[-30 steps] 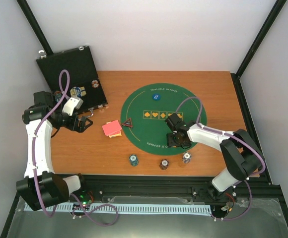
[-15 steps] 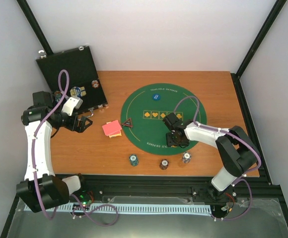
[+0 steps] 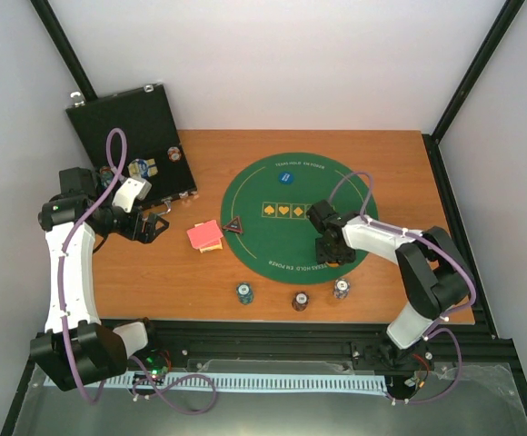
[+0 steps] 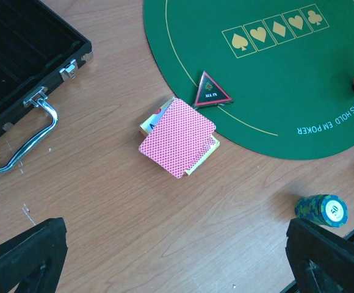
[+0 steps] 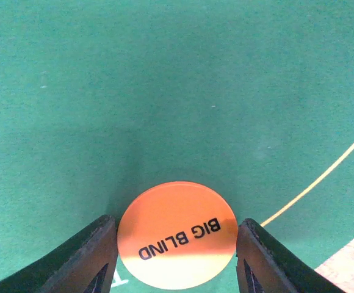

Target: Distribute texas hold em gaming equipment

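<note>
From above, the right gripper [image 3: 329,250] is down low on the green mat [image 3: 282,238], near the edge closest to the arms. It hides what is under it. The left gripper [image 3: 154,225] hangs over the tabletop [image 3: 154,282] beside the black case [image 3: 123,123], with its fingers wide apart and nothing in them. The red cards [image 3: 204,235] and the triangle marker [image 3: 234,225] sit at the mat's left edge, and a blue button [image 3: 285,177] lies at the far side. Three little chip stacks [image 3: 243,292] stand in a row on the wood in front of the mat.

The left wrist camera shows the cards in an untidy pile, turned like a diamond. The triangle marker just past them points away from the pile.

The right wrist camera shows the orange button [image 5: 177,235]. It lies flat on the mat, face up, between the two fingers [image 5: 85,256]. Each finger sits right at its rim, but I cannot tell if they squeeze it yet.

The button looks thin, stiff, light and smooth. I think it could slip out or pop up on one side. The best hold is on the rim, at two spots straight across from each other, as low as the fingers can go. It is round, so it has no long side. Its words "BIG BLIND" read upside down here and slant up to the right.
</note>
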`<action>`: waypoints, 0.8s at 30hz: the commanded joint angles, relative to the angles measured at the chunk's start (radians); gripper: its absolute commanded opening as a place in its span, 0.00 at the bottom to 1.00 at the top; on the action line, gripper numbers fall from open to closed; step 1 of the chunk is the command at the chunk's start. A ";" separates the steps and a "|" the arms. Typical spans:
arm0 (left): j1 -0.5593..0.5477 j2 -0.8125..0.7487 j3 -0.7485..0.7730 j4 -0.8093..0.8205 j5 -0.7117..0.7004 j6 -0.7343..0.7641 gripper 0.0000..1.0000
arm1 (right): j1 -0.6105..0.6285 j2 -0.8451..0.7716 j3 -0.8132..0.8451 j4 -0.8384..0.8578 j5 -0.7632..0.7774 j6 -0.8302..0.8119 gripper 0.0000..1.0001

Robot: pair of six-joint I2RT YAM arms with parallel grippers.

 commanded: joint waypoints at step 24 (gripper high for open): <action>0.002 -0.024 -0.010 0.035 -0.168 -0.013 1.00 | 0.476 -0.047 0.393 -0.238 0.095 0.062 0.91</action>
